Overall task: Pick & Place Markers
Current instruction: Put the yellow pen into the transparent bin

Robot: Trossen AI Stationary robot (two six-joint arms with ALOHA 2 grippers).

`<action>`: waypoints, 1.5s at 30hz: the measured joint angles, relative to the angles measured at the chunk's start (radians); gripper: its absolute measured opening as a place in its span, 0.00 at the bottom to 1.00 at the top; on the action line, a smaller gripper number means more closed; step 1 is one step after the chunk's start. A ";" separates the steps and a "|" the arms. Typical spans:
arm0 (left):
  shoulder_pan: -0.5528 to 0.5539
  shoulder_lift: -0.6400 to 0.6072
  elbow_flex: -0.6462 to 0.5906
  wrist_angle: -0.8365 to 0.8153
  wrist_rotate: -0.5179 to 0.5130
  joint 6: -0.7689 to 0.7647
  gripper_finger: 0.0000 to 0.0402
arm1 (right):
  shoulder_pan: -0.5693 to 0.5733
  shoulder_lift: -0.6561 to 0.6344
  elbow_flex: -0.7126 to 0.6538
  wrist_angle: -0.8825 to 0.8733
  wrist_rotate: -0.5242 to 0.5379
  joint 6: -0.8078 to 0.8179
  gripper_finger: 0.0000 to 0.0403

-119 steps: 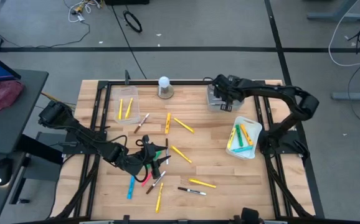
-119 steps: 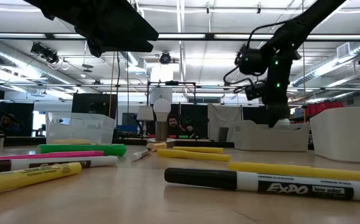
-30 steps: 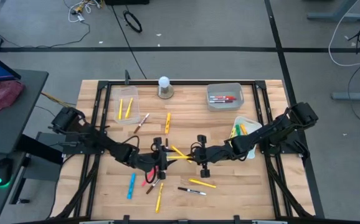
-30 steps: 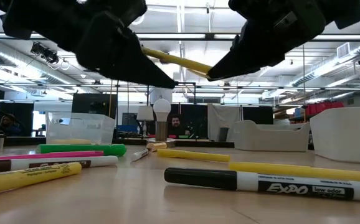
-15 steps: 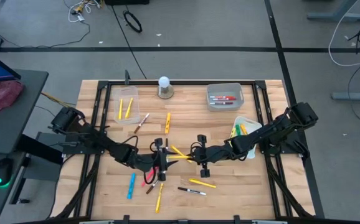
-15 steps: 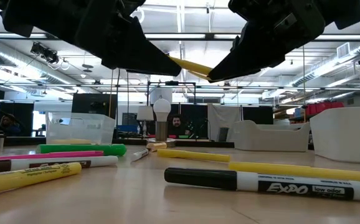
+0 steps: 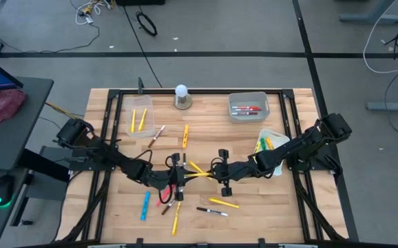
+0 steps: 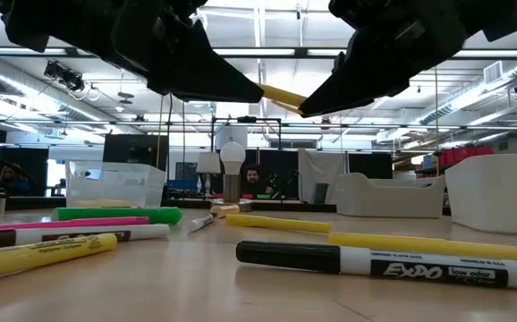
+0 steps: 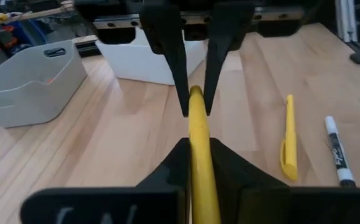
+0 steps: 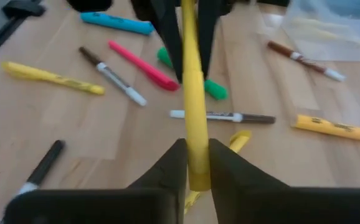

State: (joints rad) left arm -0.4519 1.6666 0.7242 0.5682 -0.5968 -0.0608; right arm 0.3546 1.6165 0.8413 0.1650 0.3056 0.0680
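While raised above the table, a yellow marker (image 7: 197, 174) sits clamped between left hand (image 7: 182, 175) and right hand (image 7: 215, 173).

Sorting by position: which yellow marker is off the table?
The yellow marker held between the left end effector and right end effector; the other yellow ones lie flat.

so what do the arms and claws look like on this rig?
Both arms are dark, near black, built of slim jointed links with thin black cables looping along them. The left claw and right claw each end in two flat black fingers tapering to narrow tips. No markings legible.
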 joint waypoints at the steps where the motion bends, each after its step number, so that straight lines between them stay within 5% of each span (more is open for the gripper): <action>1: 0.000 -0.013 0.000 -0.026 -0.020 -0.010 0.09 | 0.000 0.000 0.000 -0.001 0.023 0.002 0.17; 4: 0.002 -0.085 0.002 -0.179 -0.085 -0.098 0.10 | -0.001 0.000 0.000 -0.013 0.100 0.018 0.24; 10: 0.083 -0.339 0.002 -0.818 -0.255 -0.535 0.09 | -0.009 -0.001 0.000 -0.017 0.123 0.051 0.32; 13: 0.199 -0.454 0.001 -1.119 -0.228 -0.767 0.10 | -0.011 -0.001 0.000 -0.007 0.124 0.054 0.34; 17: 0.432 -0.544 0.001 -1.321 -0.133 -0.822 0.10 | -0.011 -0.001 0.000 0.011 0.124 0.055 0.34; 23: 0.781 -0.538 0.000 -1.367 0.041 -0.698 0.11 | -0.011 -0.001 0.000 0.014 0.124 0.055 0.34; 28: 0.935 -0.500 0.000 -1.359 0.051 -0.623 0.12 | -0.011 -0.001 0.000 0.011 0.124 0.055 0.34; 45: 0.999 -0.311 0.000 -1.340 0.059 -0.581 0.14 | -0.010 -0.001 0.000 0.006 0.123 0.058 0.34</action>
State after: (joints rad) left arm 0.5472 1.3553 0.7242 -0.7721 -0.5382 -0.6422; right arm 0.3443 1.6157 0.8417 0.1715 0.4290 0.1257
